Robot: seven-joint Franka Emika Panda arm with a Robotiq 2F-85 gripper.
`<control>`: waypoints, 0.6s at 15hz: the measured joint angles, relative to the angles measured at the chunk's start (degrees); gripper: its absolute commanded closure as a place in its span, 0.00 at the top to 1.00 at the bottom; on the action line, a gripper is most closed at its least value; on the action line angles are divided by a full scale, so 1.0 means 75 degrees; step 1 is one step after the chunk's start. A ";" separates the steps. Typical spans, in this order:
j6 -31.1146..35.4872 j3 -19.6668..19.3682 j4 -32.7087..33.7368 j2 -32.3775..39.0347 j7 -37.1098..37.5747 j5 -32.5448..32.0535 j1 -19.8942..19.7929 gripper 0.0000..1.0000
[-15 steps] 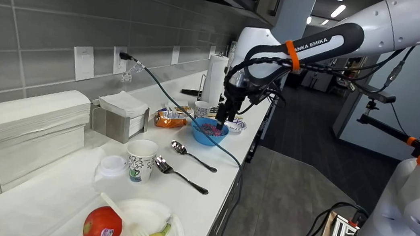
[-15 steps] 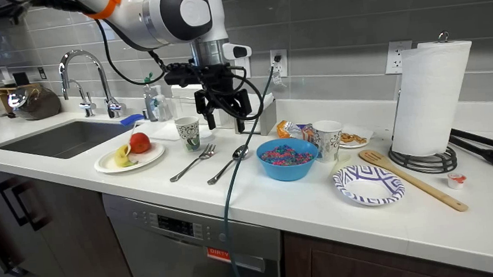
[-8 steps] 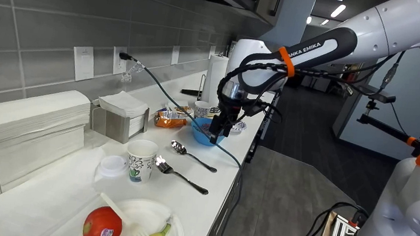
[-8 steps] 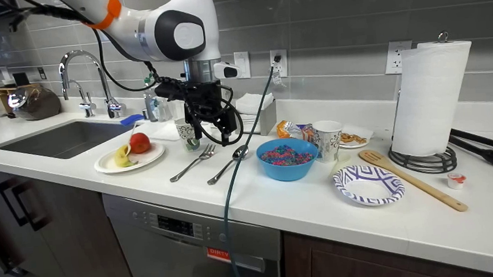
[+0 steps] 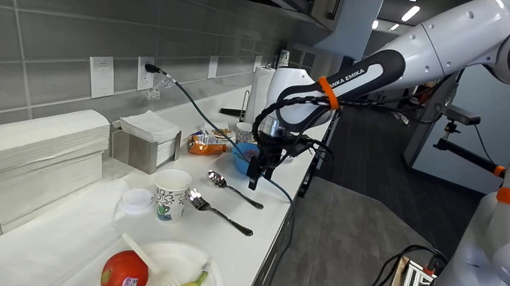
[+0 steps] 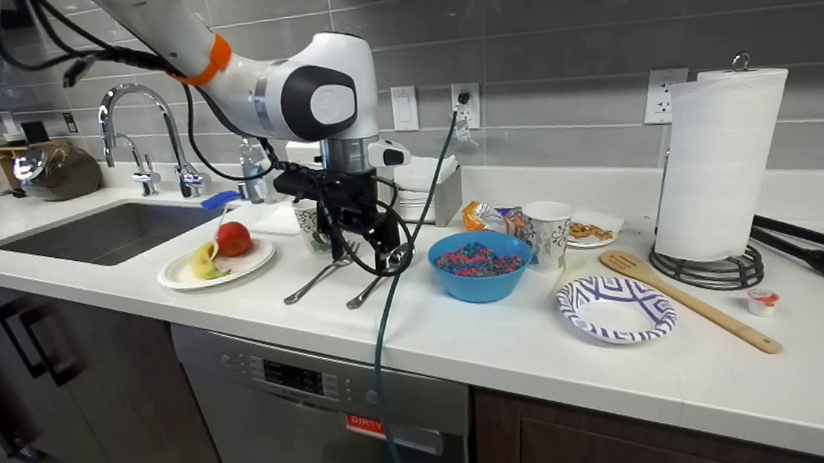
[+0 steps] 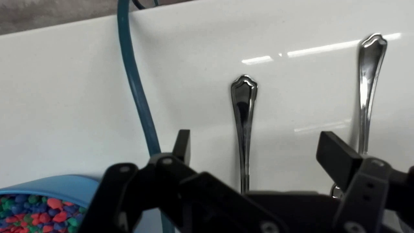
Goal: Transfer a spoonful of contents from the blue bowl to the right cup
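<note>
The blue bowl (image 6: pixel 483 289) holds small pink, blue and green bits; its rim also shows in the wrist view (image 7: pixel 72 187). A metal spoon (image 5: pixel 218 179) lies on the counter beside the bowl, and a fork (image 5: pixel 221 215) lies beyond it. My gripper (image 7: pixel 258 145) is open and empty above the spoon. In the wrist view the spoon handle (image 7: pixel 245 119) runs between the spread fingers, and the spoon's head is hidden. A patterned paper cup (image 6: pixel 548 238) stands right behind the bowl. A similar cup (image 5: pixel 171 196) stands near the fork.
A teal cable (image 6: pixel 390 323) hangs across the counter between spoon and bowl, close to one finger in the wrist view. A patterned paper dish (image 6: pixel 576 321), a wooden spatula (image 6: pixel 717 313) and a paper towel roll (image 6: pixel 723 167) stand past the bowl. A fruit plate (image 6: pixel 177 278) lies near the sink.
My gripper has come down toward the counter and away from the bowl's side, over the spoon. The jaws stay open. The bowl, cups and cutlery have not moved.
</note>
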 measured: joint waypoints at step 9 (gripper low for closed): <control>0.0187 0.0073 0.0703 0.1022 0.0043 -0.0032 0.0040 1.00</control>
